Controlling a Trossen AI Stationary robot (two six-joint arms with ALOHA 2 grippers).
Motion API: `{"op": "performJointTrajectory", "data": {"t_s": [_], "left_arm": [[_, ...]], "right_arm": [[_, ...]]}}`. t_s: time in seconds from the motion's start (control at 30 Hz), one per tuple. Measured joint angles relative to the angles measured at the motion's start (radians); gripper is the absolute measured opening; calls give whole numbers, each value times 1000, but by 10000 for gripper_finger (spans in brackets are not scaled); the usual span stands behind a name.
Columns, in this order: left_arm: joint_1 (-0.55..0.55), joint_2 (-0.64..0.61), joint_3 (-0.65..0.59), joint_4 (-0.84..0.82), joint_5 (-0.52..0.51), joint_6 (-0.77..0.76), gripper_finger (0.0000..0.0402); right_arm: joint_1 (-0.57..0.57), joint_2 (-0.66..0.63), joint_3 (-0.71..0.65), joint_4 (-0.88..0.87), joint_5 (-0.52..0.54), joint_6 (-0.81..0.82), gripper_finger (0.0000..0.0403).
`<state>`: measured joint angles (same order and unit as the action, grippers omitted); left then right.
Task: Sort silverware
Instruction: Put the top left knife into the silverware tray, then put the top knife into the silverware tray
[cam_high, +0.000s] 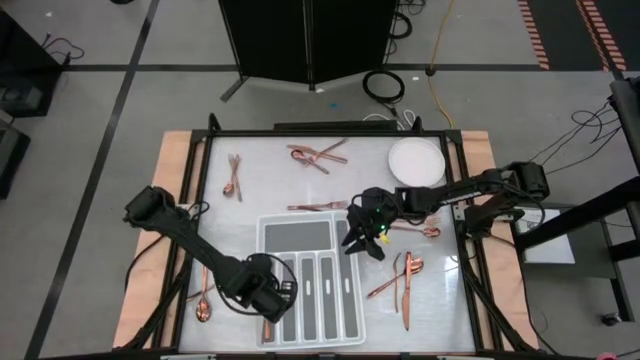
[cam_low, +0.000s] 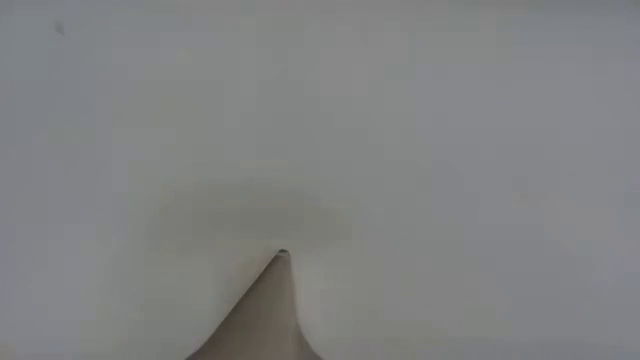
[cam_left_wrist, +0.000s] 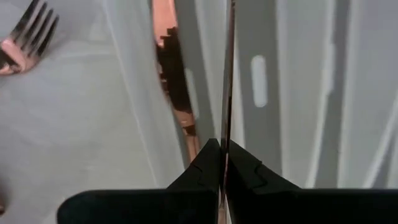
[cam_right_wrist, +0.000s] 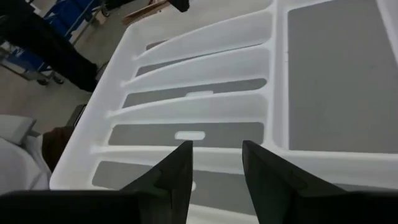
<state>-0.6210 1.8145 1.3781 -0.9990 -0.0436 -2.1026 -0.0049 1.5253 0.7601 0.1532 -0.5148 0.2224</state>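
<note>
Copper silverware lies scattered on the table: a heap (cam_high: 318, 155) at the far side, a pair (cam_high: 234, 176) far left, a fork (cam_high: 318, 207), pieces (cam_high: 402, 276) right of the white divided tray (cam_high: 262, 240), and a spoon (cam_high: 203, 297) left of it. My left gripper (cam_high: 266, 298) hovers over the tray's left slots, shut on a thin copper piece (cam_left_wrist: 227, 93) seen edge-on. Another copper piece (cam_left_wrist: 171, 62) shows in the slot beside it. My right gripper (cam_high: 365, 238) is open and holds nothing above the tray's right rim (cam_right_wrist: 186, 158). My left gripper (cam_left_wrist: 224, 146) pinches the thin copper piece between its two fingers, pointing down over the tray. The piece runs on past the fingertips (cam_left_wrist: 208, 155) along the fingers, edge-on, over a long slot (cam_left_wrist: 258, 81). Which end it holds is hidden by the fingers.
A round white plate (cam_high: 415, 160) sits at the far right of the table. A fork's tines (cam_left_wrist: 28, 31) lie on the table left of the tray. The low view is blocked by a pale surface close to the lens.
</note>
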Motion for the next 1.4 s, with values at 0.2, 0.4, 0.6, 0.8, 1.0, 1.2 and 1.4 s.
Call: {"op": "performJointTrajectory", "data": {"t_s": [0.2,0.4,0.6,0.8,1.0,1.2,1.4], "left_arm": [[-3,36,0,20,35,-39,8],[17,45,0,12,42,-36,8],[25,45,0,13,68,1,21],[27,45,0,15,78,43,65],[51,31,0,13,104,176,103],[72,-42,5,11,13,299,111],[77,-102,7,59,-420,713,111]], "right_arm": [[3,0,0,-14,0,-2,130],[3,0,0,-9,0,-10,130],[2,0,0,-41,0,-11,130],[7,0,0,-61,0,-25,130],[7,0,0,-60,0,-29,130],[-2,0,0,-52,-1,-55,130],[-34,0,0,6,-1,-88,130]]}}
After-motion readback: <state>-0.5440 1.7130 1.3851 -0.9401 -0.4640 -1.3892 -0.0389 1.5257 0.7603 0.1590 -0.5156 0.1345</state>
